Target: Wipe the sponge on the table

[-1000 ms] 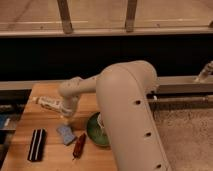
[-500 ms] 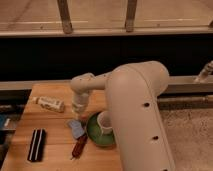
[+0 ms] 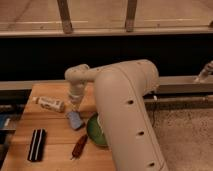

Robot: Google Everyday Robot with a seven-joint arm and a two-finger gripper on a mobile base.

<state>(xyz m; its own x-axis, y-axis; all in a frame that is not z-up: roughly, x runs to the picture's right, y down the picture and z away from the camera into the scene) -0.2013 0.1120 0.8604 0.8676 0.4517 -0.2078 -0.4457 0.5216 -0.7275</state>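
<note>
wooden table [image 3: 50, 137] filled the lower left, under a dark wall. 1 bulky white arm [image 3: 127, 115] rose at the right, bent back over the table and pointed its wrist straight down. a green plate [image 3: 94, 131] lay beside it. just left of it lay the sponge [image 3: 75, 120], mid-table, with the gripper [image 3: 75, 104] right at its top; its grip could not be told.

Thick cream-white arm [image 3: 125, 100] bears small dark holes [image 3: 129, 101], gripper [image 3: 75, 105] at its tip.
</note>
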